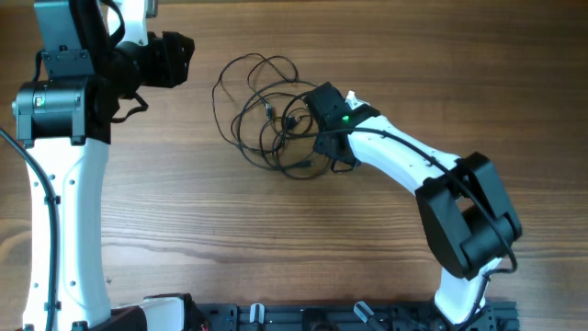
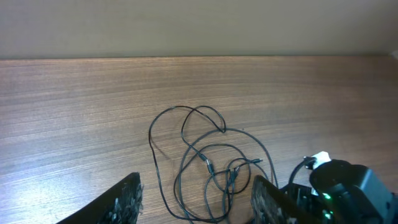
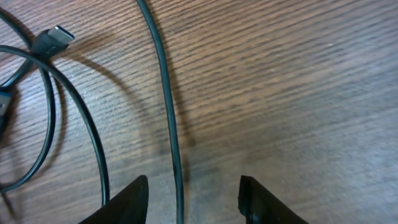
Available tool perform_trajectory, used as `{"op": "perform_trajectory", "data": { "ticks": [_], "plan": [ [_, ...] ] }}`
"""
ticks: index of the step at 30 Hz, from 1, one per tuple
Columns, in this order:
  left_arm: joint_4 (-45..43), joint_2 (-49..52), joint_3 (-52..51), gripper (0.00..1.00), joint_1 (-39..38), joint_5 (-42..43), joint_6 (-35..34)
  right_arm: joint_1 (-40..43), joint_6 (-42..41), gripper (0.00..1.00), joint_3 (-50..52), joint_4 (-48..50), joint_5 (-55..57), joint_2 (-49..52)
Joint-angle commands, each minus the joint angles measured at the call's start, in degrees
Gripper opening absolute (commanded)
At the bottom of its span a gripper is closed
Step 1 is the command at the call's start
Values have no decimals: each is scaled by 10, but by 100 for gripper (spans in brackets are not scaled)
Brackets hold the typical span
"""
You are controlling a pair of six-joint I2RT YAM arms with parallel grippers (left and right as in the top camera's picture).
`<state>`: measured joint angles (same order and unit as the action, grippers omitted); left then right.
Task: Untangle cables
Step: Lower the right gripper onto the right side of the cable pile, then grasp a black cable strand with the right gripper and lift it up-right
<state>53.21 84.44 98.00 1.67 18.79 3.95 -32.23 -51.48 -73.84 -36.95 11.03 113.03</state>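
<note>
Here's the tangle of thin black cables [image 1: 274, 118], lying in overlapping loops on the brown wood-grain surface [image 1: 184, 211], a little past the middle, towards the far edge. Small plug ends sit bunched in the heart of the knot, loops spilling out to the left and the far side.

The white-and-black right arm [image 1: 404, 161] reaches in from the near right corner, its wrist right over the right-hand edge of the heap, green light glowing. Down at the right gripper [image 3: 193, 202] the view is tight: the two dark fingers stand apart, released, low over the wood, and one black strand [image 3: 163, 93] runs straight between them, closer to the left-hand finger in that view. Nothing is pinched. Off to the left of that strand, more cable curves around, and a black plug with a silver tip [image 3: 55, 36] lies flat on the wood.

Over to the left gripper [image 1: 176, 60]: it hangs off to the left of the tangle, well apart from it, pointing towards it, fingers part open, grasping nothing. From its wrist camera the whole knot shows out ahead, framed between its two fingers.
</note>
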Motion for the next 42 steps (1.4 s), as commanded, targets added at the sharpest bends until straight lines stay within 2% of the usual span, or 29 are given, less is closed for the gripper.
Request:
{"op": "perform_trajectory", "data": {
  "ticks": [1, 3, 10, 21, 29, 33, 35, 42],
  "plan": [
    [0, 1, 6, 58, 1, 10, 10, -2, 5, 49, 5, 4, 10, 21],
    [1, 4, 6, 58, 1, 9, 25, -2, 4, 49, 5, 5, 9, 24],
    [5, 49, 6, 58, 0, 6, 24, -2, 5, 34, 5, 25, -21, 31],
    [5, 117, 6, 59, 0, 7, 24, -2, 4, 30, 5, 40, -38, 49],
    [4, 125, 6, 59, 0, 7, 24, -1, 5, 27, 5, 48, -49, 70],
    [4, 125, 6, 59, 0, 7, 24, -1, 5, 18, 5, 49, -49, 70],
    [5, 125, 6, 59, 0, 7, 25, -1, 10, 5, 5, 55, -52, 70],
    [8, 125, 6, 59, 0, 7, 24, 15, 50, 5, -52, 59, -51, 58]
  ]
}}
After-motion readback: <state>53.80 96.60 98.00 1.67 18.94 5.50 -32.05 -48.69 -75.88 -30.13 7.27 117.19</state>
